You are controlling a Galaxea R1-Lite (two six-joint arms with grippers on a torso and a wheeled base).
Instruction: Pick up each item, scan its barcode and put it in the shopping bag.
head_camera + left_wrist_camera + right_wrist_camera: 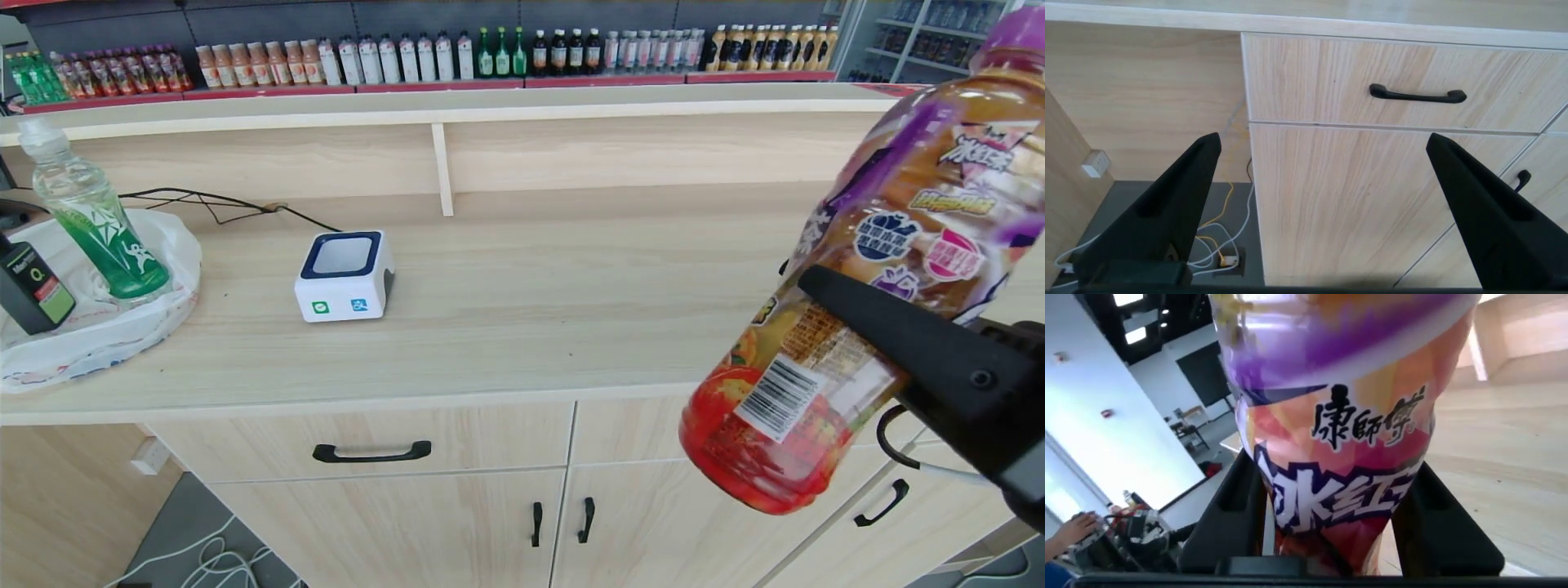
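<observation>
Scanning step, item in transit. The right claw (pixel 829 294) is clamped across the lower body of a tea bottle (pixel 890 229), which hangs in the air at the robot's right, off the front edge of the bench (pixel 571 310) and well apart from the scanner (pixel 344 276). The bottle's long axis is tilted: the purple cap points up and to the right, the red base down and to the left. Its barcode (pixel 780 398) sits near the base, just beside the gripping finger, and faces the head camera rather than downward. The scanner's window looks upward. To do this step well, the arm would probably have to carry the bottle leftward over the scanner and roll the wrist until the barcode faces down at the window, held level and near it, with the finger kept off the stripes. The shopping bag (pixel 98 335) lies at the bench's left end with a green bottle (pixel 94 220) standing in it. The left claw (pixel 1323 140) is spread wide and holds nothing, raised before the cupboard front.
</observation>
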